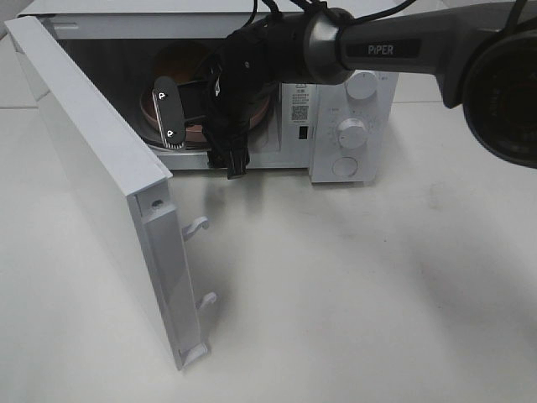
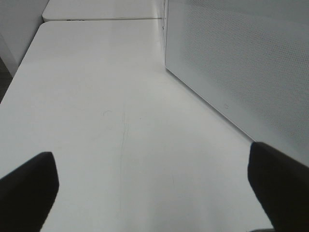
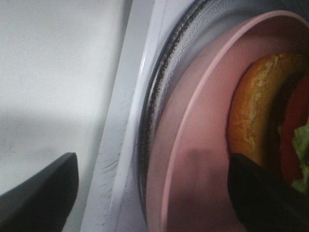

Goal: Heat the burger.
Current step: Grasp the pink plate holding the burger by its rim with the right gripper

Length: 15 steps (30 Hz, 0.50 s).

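In the right wrist view the burger (image 3: 251, 111), with its golden bun, red filling and green lettuce, sits on a pink plate (image 3: 203, 145) on the microwave's glass turntable (image 3: 157, 96). My right gripper (image 3: 154, 193) is open. One finger is outside the oven's front sill and the other is over the plate beside the burger. Seen from the exterior high camera, the right gripper (image 1: 167, 116) reaches into the open microwave (image 1: 352, 126) and hides the burger. Only a sliver of the pink plate (image 1: 196, 129) shows. My left gripper (image 2: 154, 179) is open over bare table.
The microwave door (image 1: 92, 168) swings out to the left toward the table's front, its latch hooks (image 1: 197, 225) sticking out. In the left wrist view the perforated door panel (image 2: 241, 63) stands close beside the left gripper. White table (image 1: 352, 294) lies in front.
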Each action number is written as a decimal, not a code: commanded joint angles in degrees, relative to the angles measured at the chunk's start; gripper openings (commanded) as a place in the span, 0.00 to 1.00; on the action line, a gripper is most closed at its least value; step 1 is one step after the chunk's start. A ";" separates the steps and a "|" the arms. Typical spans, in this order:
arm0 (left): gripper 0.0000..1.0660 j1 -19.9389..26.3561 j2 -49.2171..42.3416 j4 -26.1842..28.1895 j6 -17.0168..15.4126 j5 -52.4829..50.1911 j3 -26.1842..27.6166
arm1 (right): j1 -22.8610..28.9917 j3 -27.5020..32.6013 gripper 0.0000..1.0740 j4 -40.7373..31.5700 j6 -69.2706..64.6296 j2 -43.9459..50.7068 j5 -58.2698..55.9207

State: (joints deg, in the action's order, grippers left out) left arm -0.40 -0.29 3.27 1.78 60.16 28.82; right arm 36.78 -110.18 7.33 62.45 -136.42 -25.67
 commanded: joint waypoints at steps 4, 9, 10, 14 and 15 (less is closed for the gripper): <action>0.94 0.06 -1.15 0.34 -0.40 -0.80 -0.23 | -0.74 -3.72 0.74 0.29 -1.60 -2.29 -1.15; 0.94 0.06 -1.15 0.34 -0.40 -0.80 -0.23 | -1.72 -4.81 0.72 0.29 -1.60 -3.50 -1.32; 0.94 0.06 -1.15 0.34 -0.40 -0.80 -0.23 | -1.95 -4.81 0.68 0.06 -1.60 -3.72 -1.60; 0.94 0.06 -1.15 0.34 -0.40 -0.80 -0.23 | -1.95 -4.81 0.60 0.06 -1.60 -4.01 -1.49; 0.94 0.06 -1.15 0.34 -0.40 -0.80 -0.23 | -1.95 -4.81 0.51 0.06 -1.55 -4.01 -1.43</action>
State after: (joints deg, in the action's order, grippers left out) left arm -0.40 -0.29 3.27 1.78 60.16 28.82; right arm 35.07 -114.59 7.10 61.02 -140.15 -27.96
